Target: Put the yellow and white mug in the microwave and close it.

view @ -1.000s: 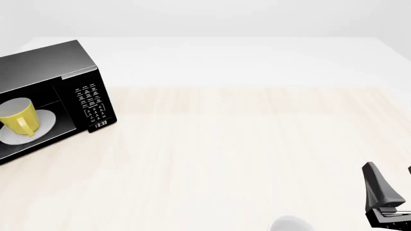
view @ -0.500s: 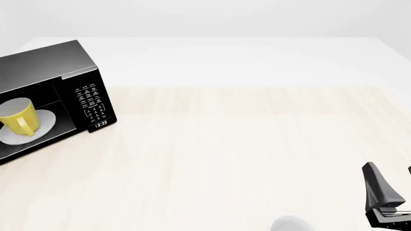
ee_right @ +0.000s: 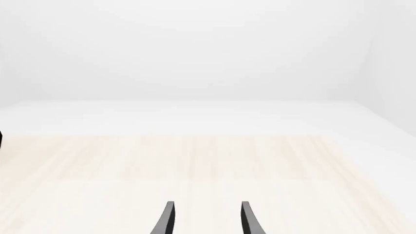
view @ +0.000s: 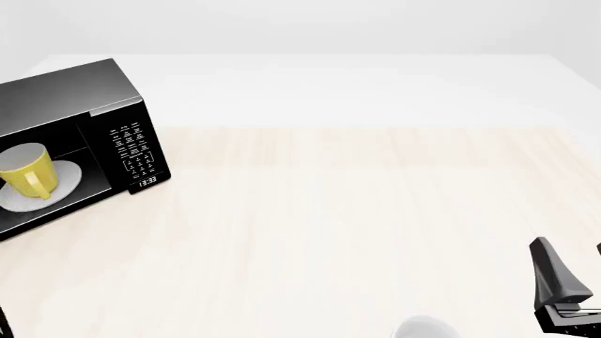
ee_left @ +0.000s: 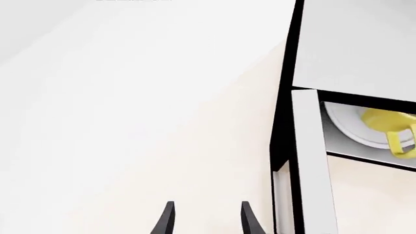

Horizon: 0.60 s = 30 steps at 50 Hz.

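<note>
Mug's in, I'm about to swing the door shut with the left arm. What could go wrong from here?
1. The left gripper sits beside the open door, jaws open; a glancing push could slide the microwave instead of closing it.
2. The mug stands near the plate's front edge; its handle might catch the door.

I see a pale wood-grain table [view: 357, 211] running ahead of my right gripper [ee_right: 204, 219], its far part plain white, meeting a bare white wall [ee_right: 195, 48] under soft, even, shadowless light
</note>
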Each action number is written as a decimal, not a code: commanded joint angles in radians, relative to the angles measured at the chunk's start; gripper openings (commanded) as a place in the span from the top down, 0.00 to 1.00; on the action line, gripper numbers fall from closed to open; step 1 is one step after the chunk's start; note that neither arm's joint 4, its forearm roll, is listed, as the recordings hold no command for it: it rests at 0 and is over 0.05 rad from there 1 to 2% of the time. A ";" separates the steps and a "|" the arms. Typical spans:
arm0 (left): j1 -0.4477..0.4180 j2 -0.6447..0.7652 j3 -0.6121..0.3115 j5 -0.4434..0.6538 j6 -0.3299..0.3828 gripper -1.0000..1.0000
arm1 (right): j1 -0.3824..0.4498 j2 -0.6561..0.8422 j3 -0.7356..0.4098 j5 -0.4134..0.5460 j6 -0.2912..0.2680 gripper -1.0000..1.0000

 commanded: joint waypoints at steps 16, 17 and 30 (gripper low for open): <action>-0.117 0.019 0.017 -0.007 -0.069 0.00 | 0.000 -0.002 0.001 0.000 0.000 0.00; -0.118 0.020 0.018 -0.008 -0.069 0.00 | 0.000 -0.002 0.001 0.000 0.000 0.00; -0.173 0.007 0.034 -0.028 -0.080 0.00 | 0.000 -0.002 0.001 0.000 0.000 0.00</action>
